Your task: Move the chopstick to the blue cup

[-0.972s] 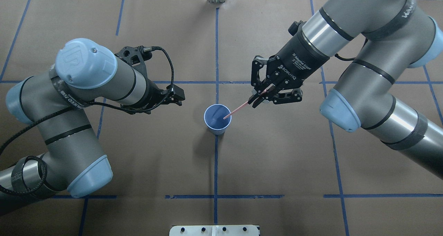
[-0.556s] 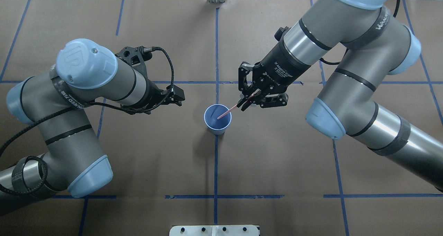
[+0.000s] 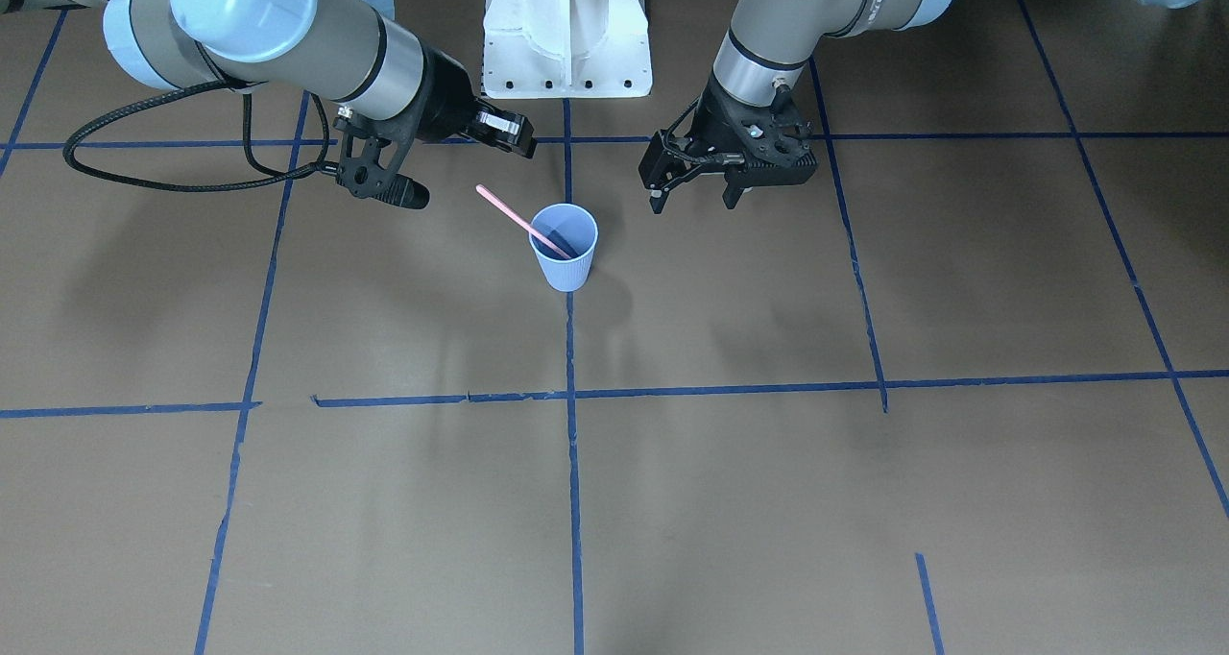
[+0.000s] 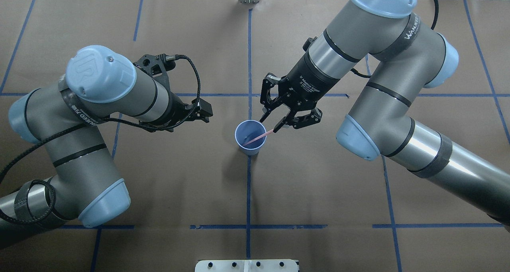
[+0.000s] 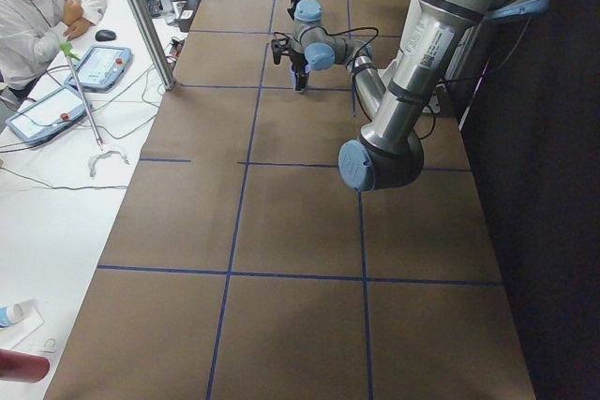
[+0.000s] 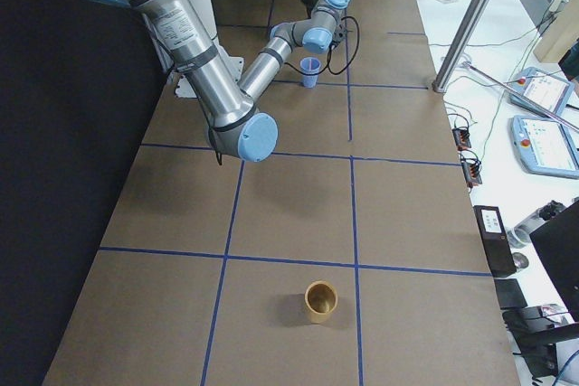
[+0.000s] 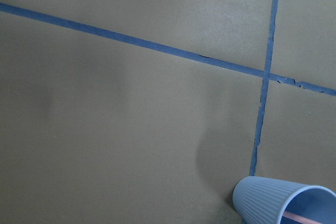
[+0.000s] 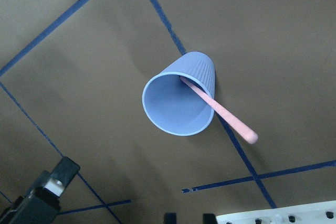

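The blue cup point(image 4: 240, 133) stands upright on the centre tape line; it also shows in the front view point(image 3: 565, 271) and the right wrist view point(image 8: 202, 69). The pink chopstick point(image 4: 259, 137) rests in it, lower end inside, upper end leaning over the rim toward my right gripper. It stands free in the front view point(image 3: 509, 211) and the right wrist view point(image 8: 231, 121). My right gripper point(image 4: 271, 123) is open just above the stick's upper end and holds nothing. My left gripper point(image 3: 725, 182) hangs open and empty on the cup's other side, apart from it.
The table is brown paper with a grid of blue tape. The robot's white base plate point(image 3: 566, 50) is behind the cup. A brown cup point(image 6: 319, 300) stands alone near the table's right end. An operator point(image 5: 37, 7) sits by the long side facing the robot, off the table.
My right gripper moved left to the cup with the chopstick, lowered its end inside, then opened and let it go. The left arm has not moved.
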Motion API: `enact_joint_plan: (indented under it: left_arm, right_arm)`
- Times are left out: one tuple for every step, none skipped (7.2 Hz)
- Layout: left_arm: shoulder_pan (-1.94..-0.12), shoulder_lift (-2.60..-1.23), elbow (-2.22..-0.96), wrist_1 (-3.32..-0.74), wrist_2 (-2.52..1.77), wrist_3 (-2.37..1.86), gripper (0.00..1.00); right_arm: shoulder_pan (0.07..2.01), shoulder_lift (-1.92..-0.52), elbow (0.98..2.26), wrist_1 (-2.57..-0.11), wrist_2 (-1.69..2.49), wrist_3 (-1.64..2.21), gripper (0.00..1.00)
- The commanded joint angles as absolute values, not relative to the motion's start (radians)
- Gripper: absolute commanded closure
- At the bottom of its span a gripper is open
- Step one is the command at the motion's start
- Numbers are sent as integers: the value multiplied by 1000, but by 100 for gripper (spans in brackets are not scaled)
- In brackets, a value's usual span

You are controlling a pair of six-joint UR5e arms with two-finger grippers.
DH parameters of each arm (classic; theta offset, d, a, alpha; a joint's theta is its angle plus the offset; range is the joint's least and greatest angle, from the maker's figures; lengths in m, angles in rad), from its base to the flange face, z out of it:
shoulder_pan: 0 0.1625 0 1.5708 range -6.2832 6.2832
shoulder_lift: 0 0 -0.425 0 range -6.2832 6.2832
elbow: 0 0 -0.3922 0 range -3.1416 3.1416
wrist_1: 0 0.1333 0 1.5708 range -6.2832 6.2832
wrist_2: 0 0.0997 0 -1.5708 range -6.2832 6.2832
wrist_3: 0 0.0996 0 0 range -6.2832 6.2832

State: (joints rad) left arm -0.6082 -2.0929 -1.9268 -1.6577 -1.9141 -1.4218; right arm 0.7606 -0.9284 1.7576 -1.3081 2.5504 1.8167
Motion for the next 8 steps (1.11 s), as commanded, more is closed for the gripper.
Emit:
enact_joint_plan:
  left_arm:
    - [-612, -2059, -1940, -1657, -1916, -1417, 0]
    - [-618, -2025, -1947, -1657, -1916, -1404, 0]
    - [-629, -1978, -1959, -1657, -1917, -1317, 0]
    - [-652, -1906, -1985, -1658, -1922, -1237, 0]
    - [-690, -1820, -2021, -1658, -1927, -1130, 0]
    - [-731, -1739, -2038, -1660, -1974, -1024, 0]
    - [-794, -1676, -2043, -1660, -2027, -912, 0]
    - [-871, -1614, -2039, -1658, -2078, -758, 0]
  right_arm:
    - [835, -972, 1799, -1308, 2581, 1819, 0]
    - [880, -1065, 1874, -1308, 2600, 1812, 0]
    - [932, -1160, 1923, -1308, 2597, 1784, 0]
    - [987, -1227, 1930, -1308, 2597, 1725, 0]
    - [1041, -1323, 1930, -1308, 2597, 1571, 0]
    - [1110, -1430, 1927, -1308, 2582, 1355, 0]
    - [1179, -1515, 1913, -1310, 2557, 1149, 0]
    - [1237, -1576, 1896, -1316, 2510, 939, 0]
